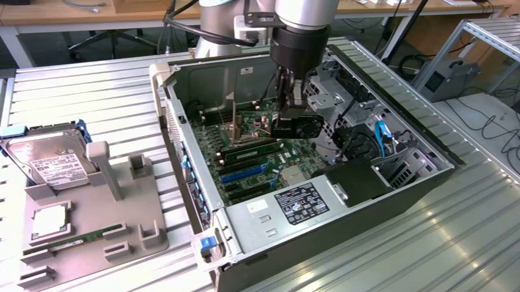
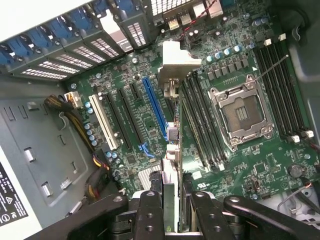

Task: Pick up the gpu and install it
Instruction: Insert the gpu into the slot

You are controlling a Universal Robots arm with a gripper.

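Note:
The gpu (image 2: pixel 171 165) shows edge-on in the wrist view as a thin card, with its silver bracket (image 2: pixel 177 60) at the far end. My gripper (image 2: pixel 175 202) is shut on its near end, one black finger (image 2: pixel 150 210) on each side. The card hangs upright just above the motherboard (image 2: pixel 135 150), beside the long blue slot (image 2: pixel 154 102) and roughly parallel to it. Whether it touches a slot I cannot tell. In the exterior view my gripper (image 1: pixel 286 125) reaches down into the open computer case (image 1: pixel 268 219), holding the gpu (image 1: pixel 253 125) over the board's middle.
The case walls and drive cage (image 1: pixel 333 97) hem in the gripper. The CPU socket (image 2: pixel 242 112) and memory slots (image 2: pixel 202 125) lie beside the card. Outside the case, a grey fixture (image 1: pixel 89 225) holds a hard drive (image 1: pixel 53 155), a processor (image 1: pixel 50 220) and a green memory stick (image 1: pixel 73 240).

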